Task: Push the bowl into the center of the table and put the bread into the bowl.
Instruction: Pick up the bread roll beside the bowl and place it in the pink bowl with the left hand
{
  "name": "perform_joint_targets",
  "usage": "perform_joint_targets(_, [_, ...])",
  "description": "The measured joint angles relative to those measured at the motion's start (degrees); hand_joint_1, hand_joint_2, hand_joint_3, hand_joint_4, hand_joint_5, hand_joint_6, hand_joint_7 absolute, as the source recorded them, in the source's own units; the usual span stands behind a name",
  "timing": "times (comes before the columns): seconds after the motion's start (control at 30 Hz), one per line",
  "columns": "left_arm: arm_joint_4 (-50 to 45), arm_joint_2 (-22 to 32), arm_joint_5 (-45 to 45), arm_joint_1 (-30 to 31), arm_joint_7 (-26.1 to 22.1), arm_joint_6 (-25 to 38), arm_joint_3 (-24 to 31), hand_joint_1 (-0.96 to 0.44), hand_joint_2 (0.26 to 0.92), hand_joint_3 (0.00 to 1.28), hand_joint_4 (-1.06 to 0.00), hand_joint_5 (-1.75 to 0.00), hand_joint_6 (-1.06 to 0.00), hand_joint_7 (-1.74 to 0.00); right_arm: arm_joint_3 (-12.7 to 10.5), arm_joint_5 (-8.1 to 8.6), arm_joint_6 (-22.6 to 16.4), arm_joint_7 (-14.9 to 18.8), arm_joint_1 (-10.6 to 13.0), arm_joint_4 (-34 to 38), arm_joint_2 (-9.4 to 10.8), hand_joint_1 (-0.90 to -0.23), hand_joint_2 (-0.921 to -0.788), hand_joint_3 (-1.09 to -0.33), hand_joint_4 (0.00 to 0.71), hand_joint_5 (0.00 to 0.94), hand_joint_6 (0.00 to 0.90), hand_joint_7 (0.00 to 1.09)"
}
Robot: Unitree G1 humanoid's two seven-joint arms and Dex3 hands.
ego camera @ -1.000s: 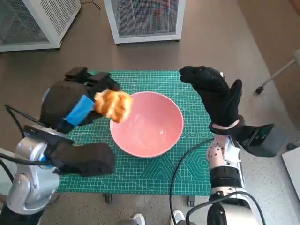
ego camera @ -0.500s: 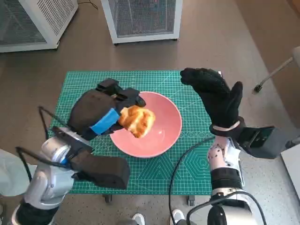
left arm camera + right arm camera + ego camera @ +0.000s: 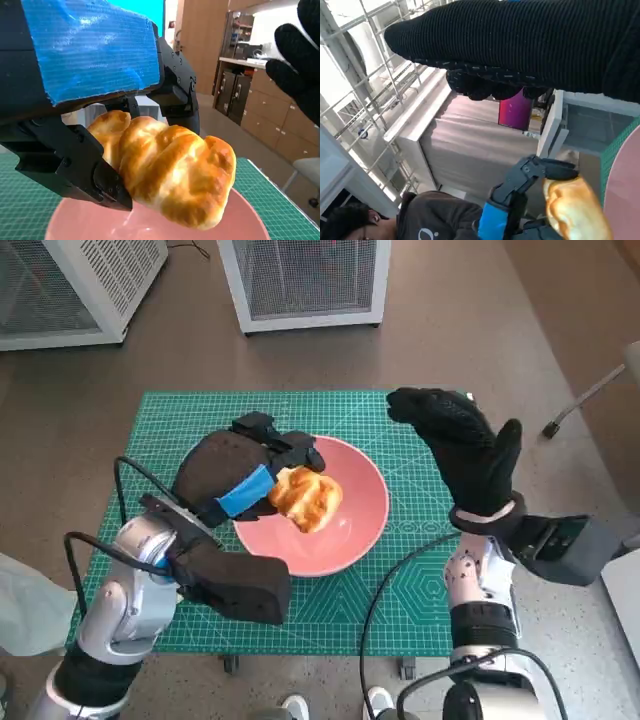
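The left robot hand (image 3: 243,472), black with blue tape across its back, grips a golden, glossy bread roll (image 3: 306,498) above the round pink bowl (image 3: 350,530), which sits near the middle of the green gridded surface (image 3: 400,590). The black-gloved right robot hand (image 3: 463,448) is raised beside the bowl's far-right rim, fingers spread and holding nothing.

Brown floor (image 3: 90,380) round my green-matted table (image 3: 400,610); two white mesh cabinets (image 3: 305,280) beyond it; wooden cupboards (image 3: 260,110) on the far wall.
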Motion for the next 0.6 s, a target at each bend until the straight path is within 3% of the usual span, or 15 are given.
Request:
perform_joint_targets(0.13, [0.2,-0.3,0.0,0.0,-0.4,0.3,0.0,0.00,0.921,0.16,-0.54,-1.26,-0.56,-1.29,0.0,0.00,0.2,-0.4,0.5,-0.6,0.0,-0.595,-0.921,-0.628,0.241,0.000,0.367,0.00])
perform_joint_targets(0.3, [0.2,-0.5,0.0,0.0,-0.8,0.8,0.0,0.00,0.921,0.18,-0.51,-1.28,-0.54,-1.32,0.1,-0.01,0.5,-0.6,1.0,-1.0,0.0,-0.595,-0.921,-0.629,0.241,0.000,0.367,0.00])
perform_joint_targets(0.33, [0.1,-0.5,0.0,0.0,-0.9,0.9,0.0,-0.01,0.855,0.15,-0.35,-0.88,-0.39,-1.00,0.1,-0.01,0.5,-0.6,1.0,-1.0,0.0,-0.596,-0.921,-0.629,0.239,0.000,0.366,0.00])
perform_joint_targets(0.37, [-0.4,-0.5,0.2,0.0,-2.2,2.2,0.0,-0.04,0.820,0.11,-0.26,-0.57,-0.34,-0.69,0.2,-0.01,0.5,-0.7,1.0,-1.0,0.0,-0.596,-0.921,-0.630,0.238,0.000,0.365,0.00])
perform_joint_targets(0.43, [-2.1,-0.6,0.6,0.1,-5.7,5.9,-0.1,-0.07,0.796,0.06,-0.18,-0.29,-0.30,-0.38,0.2,-0.02,0.5,-0.9,1.0,-1.1,0.0,-0.597,-0.921,-0.631,0.236,0.000,0.364,0.00])
perform_joint_targets(0.47, [-3.1,-0.6,0.7,0.2,-7.6,7.9,-0.2,-0.09,0.786,0.05,-0.15,-0.19,-0.29,-0.26,0.3,-0.02,0.5,-1.0,1.1,-1.2,0.0,-0.597,-0.921,-0.632,0.235,0.000,0.363,0.00])
perform_joint_targets(0.6, [-6.0,-0.6,1.4,0.5,-12.4,13.2,-0.2,-0.13,0.774,0.02,-0.07,-0.05,-0.25,-0.09,0.4,-0.04,0.5,-1.4,1.2,-1.5,0.0,-0.597,-0.921,-0.632,0.234,0.000,0.362,0.00])
